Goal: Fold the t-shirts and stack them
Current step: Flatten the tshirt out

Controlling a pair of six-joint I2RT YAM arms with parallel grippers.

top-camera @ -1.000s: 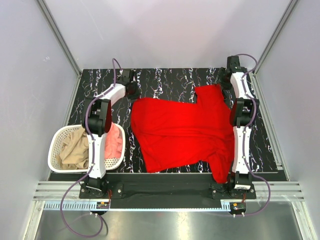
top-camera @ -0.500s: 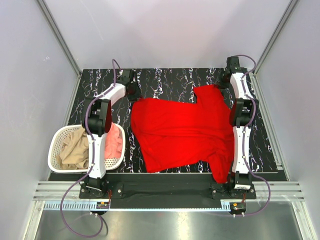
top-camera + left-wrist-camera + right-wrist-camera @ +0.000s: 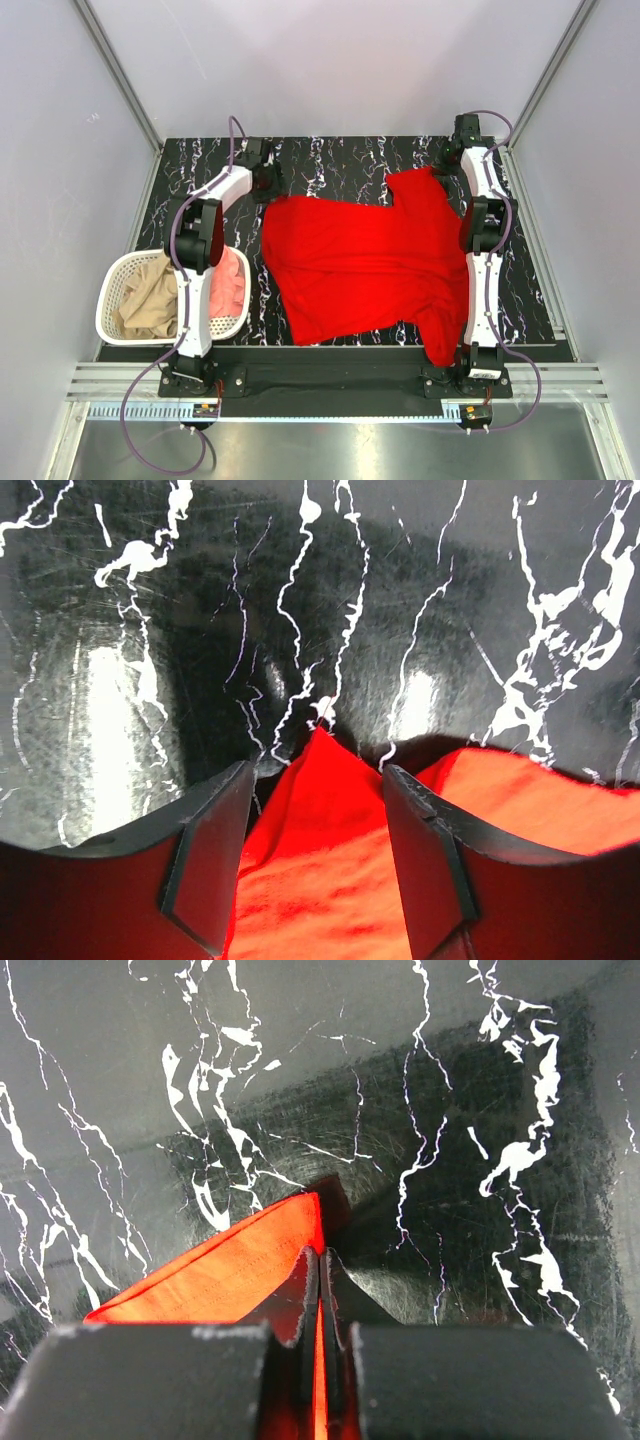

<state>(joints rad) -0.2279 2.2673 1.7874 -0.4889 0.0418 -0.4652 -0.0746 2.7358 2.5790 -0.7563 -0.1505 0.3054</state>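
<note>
- The left claw (image 3: 312, 780) has just opened over a corner of the red t-shirt (image 3: 360, 260); the right claw (image 3: 320, 1260) has clenched its far edge.
- The shirt lies spread on the counter (image 3: 330, 155), probably gripped for flattening.

My left arm (image 3: 196, 315) and my right arm (image 3: 484, 290) are both built from smooth white shell links broken up by bulky black joint housings, and each rises from a black base (image 3: 190, 375). A thin purple cable (image 3: 122, 420) loops out from each base, and more purple cable runs along the upper links. Through the wrist cameras, I see fingers (image 3: 205, 870) that are flat, matte dark-grey plates with angled edges.
</note>
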